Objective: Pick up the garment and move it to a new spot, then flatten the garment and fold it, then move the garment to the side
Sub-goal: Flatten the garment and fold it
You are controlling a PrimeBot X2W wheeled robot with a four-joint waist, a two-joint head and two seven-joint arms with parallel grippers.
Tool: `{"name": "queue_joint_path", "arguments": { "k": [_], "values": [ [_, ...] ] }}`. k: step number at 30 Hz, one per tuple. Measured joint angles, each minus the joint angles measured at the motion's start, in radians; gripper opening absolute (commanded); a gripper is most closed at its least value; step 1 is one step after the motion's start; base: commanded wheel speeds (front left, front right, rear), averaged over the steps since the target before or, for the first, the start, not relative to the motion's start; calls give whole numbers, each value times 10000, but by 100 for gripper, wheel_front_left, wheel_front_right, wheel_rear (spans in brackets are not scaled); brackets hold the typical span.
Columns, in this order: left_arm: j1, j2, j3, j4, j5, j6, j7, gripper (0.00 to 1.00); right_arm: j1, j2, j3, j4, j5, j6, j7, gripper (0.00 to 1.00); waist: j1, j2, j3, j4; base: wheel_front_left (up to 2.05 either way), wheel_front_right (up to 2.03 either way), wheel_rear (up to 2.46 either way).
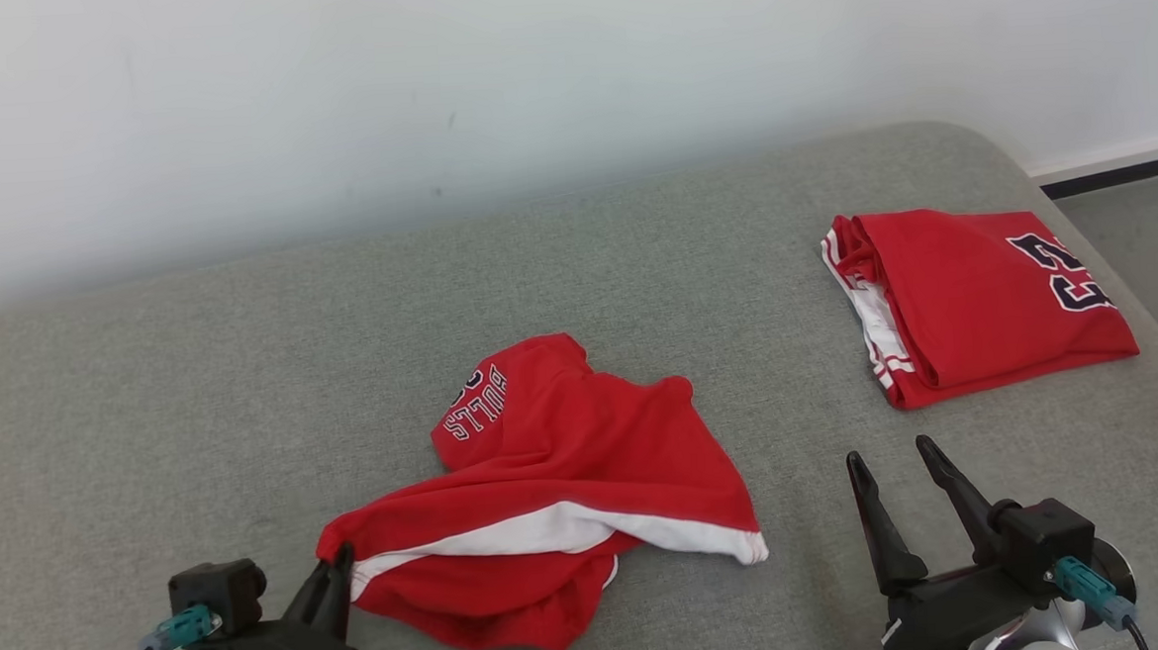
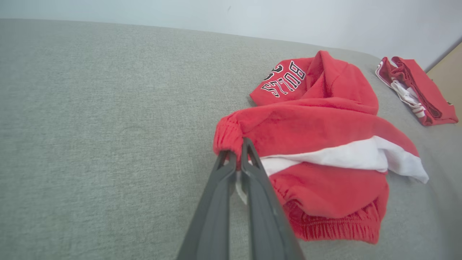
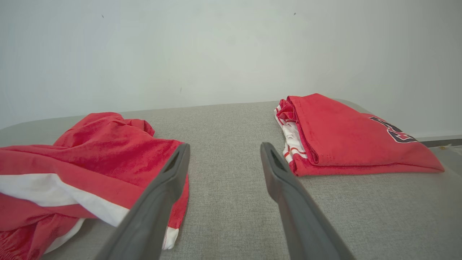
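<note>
Grey cushion (image 1: 245, 382), head view: crumpled red garment (image 1: 568, 484) at lower centre; folded red jersey (image 1: 984, 304) upper right, well apart. Left wrist view: left gripper (image 2: 234, 153) clamped on the garment's ribbed corner. Lower right, head view: right gripper (image 1: 889, 450), fingers apart, touching neither.

The grey fabric-covered surface (image 1: 196, 385) carries a crumpled red-and-white garment (image 1: 565, 445) at 6 o'clock and a folded red jersey (image 1: 974, 304) at 3 o'clock.
</note>
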Motion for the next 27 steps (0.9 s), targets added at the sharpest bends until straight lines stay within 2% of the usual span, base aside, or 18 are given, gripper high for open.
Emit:
{"name": "queue_joint_path", "arguments": {
  "k": [9, 10, 11, 18, 22, 25, 27],
  "values": [
    [-22, 15, 234, 387, -6, 322, -186, 0, -140, 4, 188, 38, 4, 0, 13, 100, 0, 0, 22, -48, 0, 0, 0],
    [-19, 2, 259, 378, -33, 360, -236, 76, -139, -21, 174, 46, 6, 0, 13, 100, 0, 0, 18, -71, 0, 0, 0],
    [-8, -12, 301, 355, -35, 395, -345, 100, -134, -46, 161, 52, 15, 0, 13, 100, 0, 0, 11, -95, 0, 0, 0],
    [611, -127, 884, -98, -36, 658, -1348, 100, -41, -219, -90, -2, 15, 0, 13, 100, 0, 0, -145, -150, 0, 0, 0],
    [1479, -316, 1728, -729, 194, 709, -1588, 100, 77, -311, -328, -123, -13, 0, 42, 100, 0, 0, -290, 17, 0, 0, 0],
    [1891, -604, 2690, -1463, 876, 694, -1609, 100, 95, -355, -470, -188, -44, 0, 56, 100, 0, 1, -377, 194, 0, 0, 0],
    [2283, -878, 3266, -1902, 1388, 510, -1618, 100, 106, -424, -504, -205, -48, 0, 84, 100, 0, 0, -444, 335, 0, 0, 0]
  ]
}}
